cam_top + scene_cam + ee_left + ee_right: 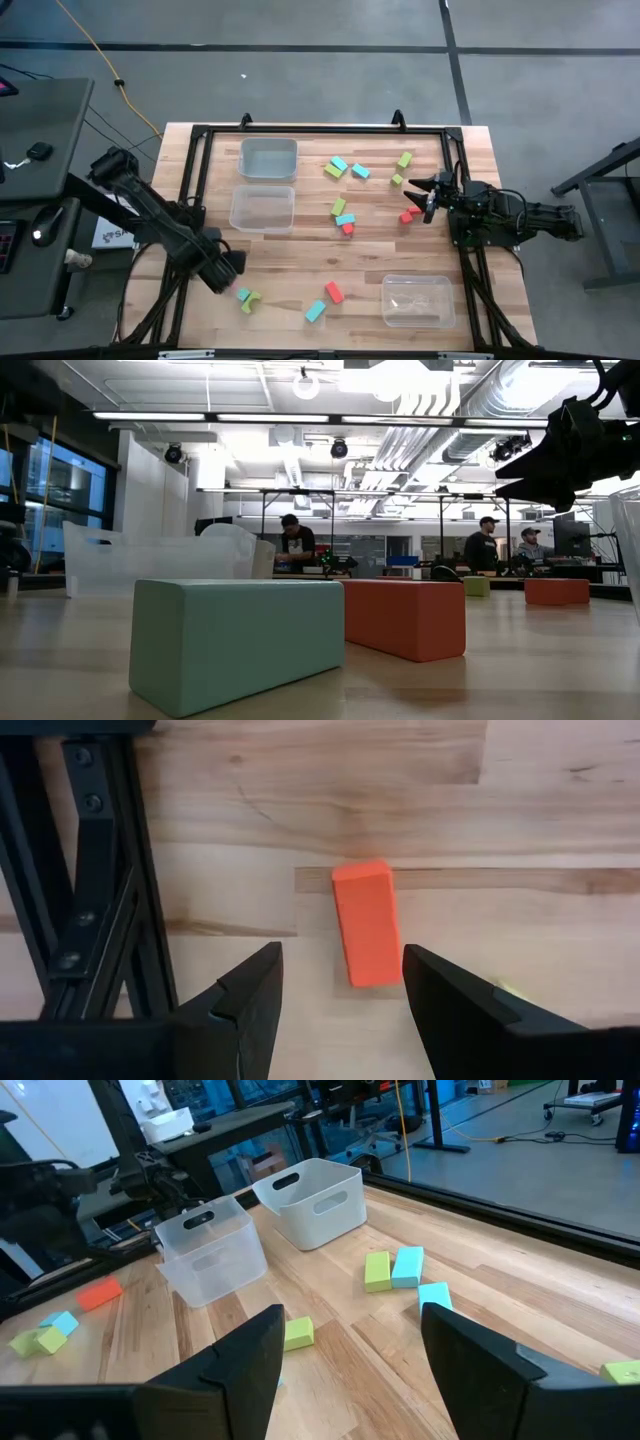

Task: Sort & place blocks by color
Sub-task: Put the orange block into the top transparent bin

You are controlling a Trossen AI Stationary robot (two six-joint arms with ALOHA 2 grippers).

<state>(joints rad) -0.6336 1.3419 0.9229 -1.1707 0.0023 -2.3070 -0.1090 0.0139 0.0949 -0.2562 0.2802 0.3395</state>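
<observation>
Three clear plastic bins stand on the wooden table (pixel 300 265): two near the 11 o'clock side of the tabletop (pixel 268 158), (pixel 262 208), one at 5 o'clock (pixel 417 300). A black metal frame (pixel 320 130) edges the work area, and its bars run just beside the left gripper (pixel 232 268), which hovers at about 8 o'clock with fingers (pixel 250 1005) apart, clamped on nothing. A red-orange block (pixel 366 923) lies flat on the wood between and just ahead of those fingers, touching neither. The right gripper (pixel 425 195) reaches in from 3 o'clock, its fingers (pixel 250 1355) likewise spread and empty.

The blocks are small and matte, in cyan, red-orange and yellow-green. One cluster (pixel 345 170) sits near the centre toward 12 o'clock; another (pixel 343 215) lies mid-table; a green pair (pixel 402 165) and red pieces (pixel 408 214) lie close to the right gripper. Toward 6 o'clock are a cyan block (pixel 315 311), a red one (pixel 334 292) and a green arch (pixel 251 300).

From table height, a cyan block (pixel 235 640) and a red-orange one (pixel 405 617) sit in the foreground and hide only part of the table beyond. People (pixel 296 545) sit far back in the room. The small pieces beside the arch are hard to tell apart from above.
</observation>
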